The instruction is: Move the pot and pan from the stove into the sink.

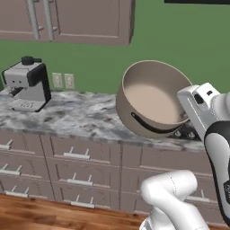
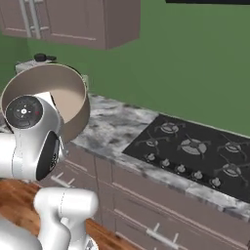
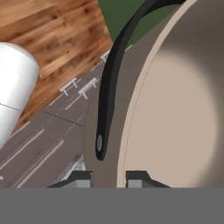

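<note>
Above the grey marbled counter (image 1: 81, 117), I hold the pot (image 1: 152, 99) clear of every surface, tipped steeply on its side so that its pale inside faces back toward my base. My gripper (image 3: 109, 178) is closed on the pot's rim: in the hand view one finger tip sits against the outer wall and the other inside the lip, just beside the foot of a dark curved handle (image 3: 109, 83). From the right base view the pot hangs to the left of the stove (image 2: 195, 146), well apart from it, and the burners that show there carry nothing. I cannot see the whole cooktop from that side, so I cannot say where the pan is or whether it is already dealt with. The sink is not in front of me either; what lies under and beyond the pot is counter, drawers (image 1: 76, 157), and a coffee machine (image 1: 28, 85) standing at the far left against the green wall. My judgement is that the first half is partly done: the pot is lifted off and in transit, still to be carried to the basin and set down, and the pan remains to be accounted for after that.
</note>
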Available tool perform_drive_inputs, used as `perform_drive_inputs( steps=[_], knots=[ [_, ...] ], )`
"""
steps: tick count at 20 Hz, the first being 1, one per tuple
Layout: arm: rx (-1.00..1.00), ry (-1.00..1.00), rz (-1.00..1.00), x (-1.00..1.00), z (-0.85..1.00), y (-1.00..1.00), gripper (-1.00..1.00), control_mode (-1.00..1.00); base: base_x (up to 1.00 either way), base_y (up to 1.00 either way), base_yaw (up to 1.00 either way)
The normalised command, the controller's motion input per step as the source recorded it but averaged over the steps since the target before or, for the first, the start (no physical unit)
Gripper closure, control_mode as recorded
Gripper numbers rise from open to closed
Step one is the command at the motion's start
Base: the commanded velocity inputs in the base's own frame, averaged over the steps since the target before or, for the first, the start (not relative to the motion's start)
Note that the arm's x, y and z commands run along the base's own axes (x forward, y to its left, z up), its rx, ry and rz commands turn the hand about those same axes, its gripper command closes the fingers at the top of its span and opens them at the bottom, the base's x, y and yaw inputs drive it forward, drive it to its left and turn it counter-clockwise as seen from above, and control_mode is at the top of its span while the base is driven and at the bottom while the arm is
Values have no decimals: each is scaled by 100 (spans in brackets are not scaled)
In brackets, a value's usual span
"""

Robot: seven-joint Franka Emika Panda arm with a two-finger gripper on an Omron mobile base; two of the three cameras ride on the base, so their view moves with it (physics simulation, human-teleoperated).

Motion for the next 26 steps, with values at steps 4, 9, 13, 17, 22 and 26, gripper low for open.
perform_drive_inputs(
  steps=[4, 9, 13, 17, 22, 26],
  knots=[
    [0, 0, 0, 0, 0, 0, 100, 100, -6, 0, 49],
    [0, 0, 0, 0, 0, 0, 100, 100, -11, 0, 48],
    [0, 0, 0, 0, 0, 0, 100, 100, -10, 0, 49],
    [0, 0, 0, 0, 0, 0, 100, 100, -7, 0, 49],
    [0, 0, 0, 0, 0, 0, 100, 100, -5, 0, 49],
    [0, 0, 0, 0, 0, 0, 100, 100, -7, 0, 49]
  ],
)
